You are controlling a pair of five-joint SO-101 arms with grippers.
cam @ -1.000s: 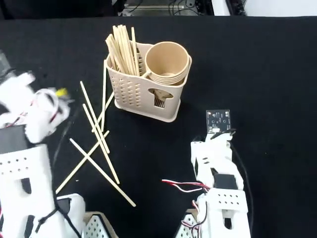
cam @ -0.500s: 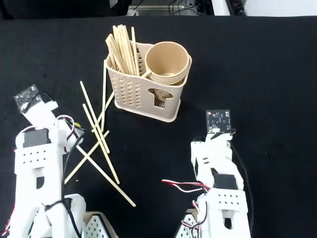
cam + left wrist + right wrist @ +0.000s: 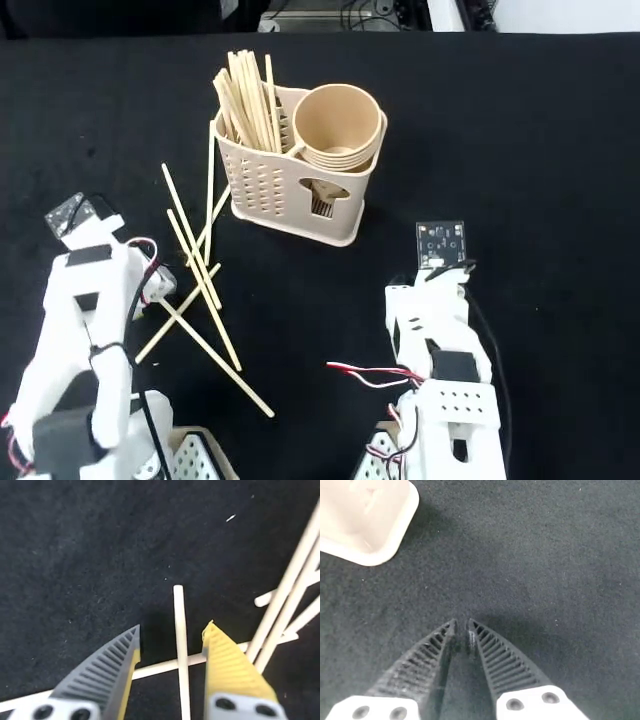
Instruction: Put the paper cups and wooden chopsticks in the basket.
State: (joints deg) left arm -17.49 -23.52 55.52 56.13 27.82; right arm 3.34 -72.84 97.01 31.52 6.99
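The beige basket (image 3: 290,190) stands at the back middle of the black table. It holds a bundle of wooden chopsticks (image 3: 248,100) and stacked paper cups (image 3: 338,125). Several loose chopsticks (image 3: 192,250) lie crossed on the cloth to its left. My left gripper (image 3: 158,287) is down at that pile. In the left wrist view it (image 3: 173,626) is open, and one chopstick (image 3: 180,645) lies between its grey and yellow fingers. My right gripper (image 3: 461,625) is shut on nothing, low over bare cloth near a basket corner (image 3: 367,522).
The right arm (image 3: 435,330) stands in front of the basket, toward the right. A long chopstick (image 3: 208,347) runs diagonally toward the table's front edge. Other crossed sticks (image 3: 285,595) lie close beside the yellow finger.
The left arm swung in from the table's left edge and came down over the loose chopsticks. The right arm, basket and cups have not moved.
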